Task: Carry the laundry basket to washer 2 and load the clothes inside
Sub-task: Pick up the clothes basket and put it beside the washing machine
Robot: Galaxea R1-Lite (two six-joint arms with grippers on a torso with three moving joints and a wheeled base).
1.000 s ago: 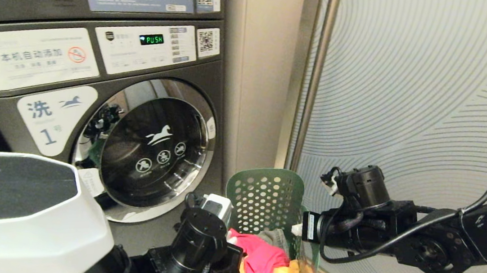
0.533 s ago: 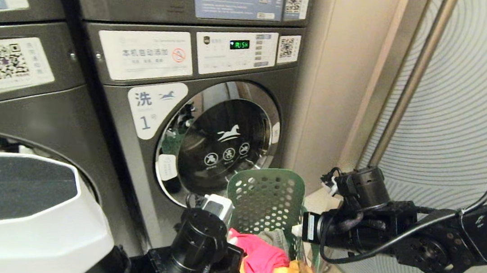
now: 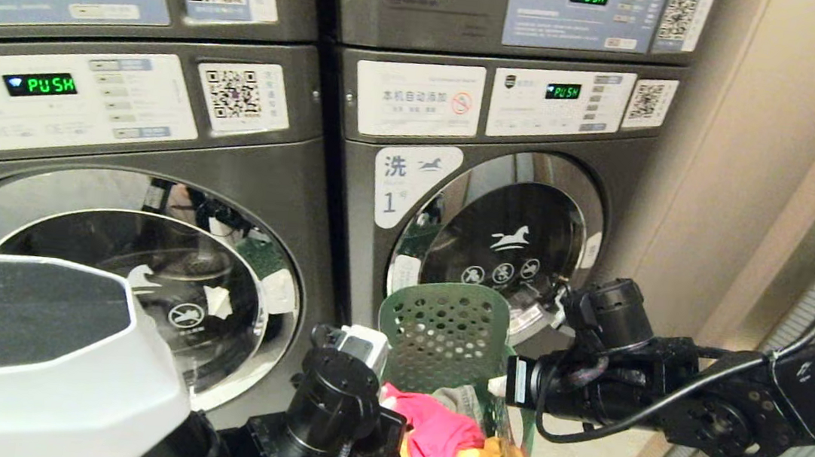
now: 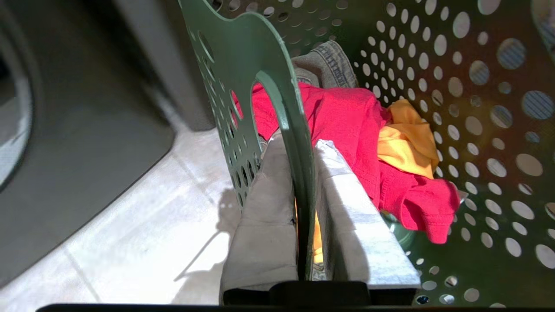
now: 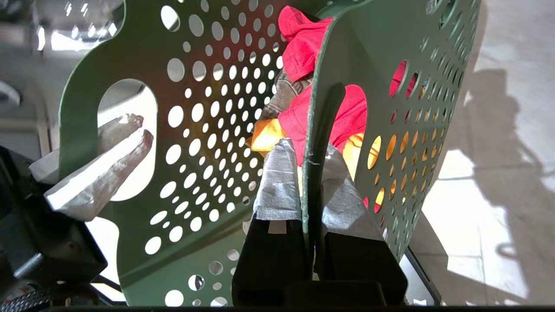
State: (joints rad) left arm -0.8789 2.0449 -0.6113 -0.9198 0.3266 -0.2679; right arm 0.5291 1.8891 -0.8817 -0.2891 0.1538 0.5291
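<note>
We carry the laundry basket (image 3: 442, 334) between both arms, low at the centre of the head view, with the washer labelled "1" (image 3: 484, 221) behind it at twelve o'clock and a second, like machine (image 3: 112, 228) at ten o'clock whose number label we cannot see from here, so it may or may not be washer 2. Our left hand (image 4: 303, 208) is pinching the thin rim of one basket wall, one padded finger outside and one inside; our right hand (image 5: 314, 186) is pinching the opposite wall the same way. The basket looks like light, fairly stiff plastic, though a wall this thin will likely flex under a side squeeze, so the firmer rim by the oval handle cut-out (image 5: 125, 130) seems the best hold. The clothes inside, a red garment (image 4: 347, 125), a yellow one (image 4: 407, 138) and a grey denim piece (image 4: 325, 65), are soft and limp and should bunch easily when picked from the top of the heap. Against the earlier frames the whole view has swung: washer "1" has slid from the left to twelve o'clock, and the neighbouring machine has come into sight. The arms and basket keep their places in view, so it is our whole body that has turned.
</note>
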